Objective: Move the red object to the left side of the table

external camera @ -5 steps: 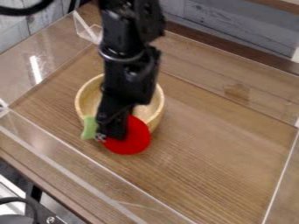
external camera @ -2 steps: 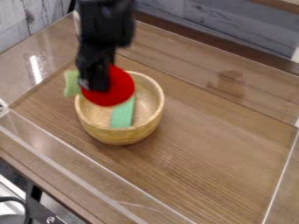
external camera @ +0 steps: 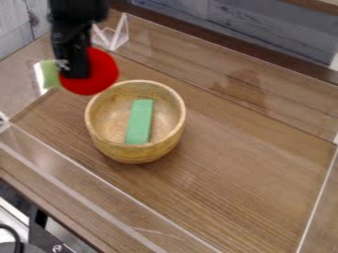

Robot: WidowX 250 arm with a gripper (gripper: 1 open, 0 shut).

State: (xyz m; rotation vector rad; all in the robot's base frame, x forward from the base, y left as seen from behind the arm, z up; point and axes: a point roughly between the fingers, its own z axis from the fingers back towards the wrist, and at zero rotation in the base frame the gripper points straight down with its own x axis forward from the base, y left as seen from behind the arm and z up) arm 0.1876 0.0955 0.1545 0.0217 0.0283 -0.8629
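"On the left, what hangs there?"
"The red object (external camera: 90,73), with its light green leafy piece (external camera: 50,73) on its left side. The claw (external camera: 82,61) is pinching it, up beyond the far-left rim of the bowl."
"And right of that?"
"The round wooden bowl (external camera: 168,141), resting on the brown table (external camera: 244,148)."
"Anything inside?"
"A flat green block (external camera: 138,123), lying lengthwise from near to far."
"Farther off?"
"A clear acrylic wall (external camera: 218,40) runs along the far side."

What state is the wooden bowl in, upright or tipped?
Upright: the bowl sits base down, its round opening facing up, with the green block lying inside.
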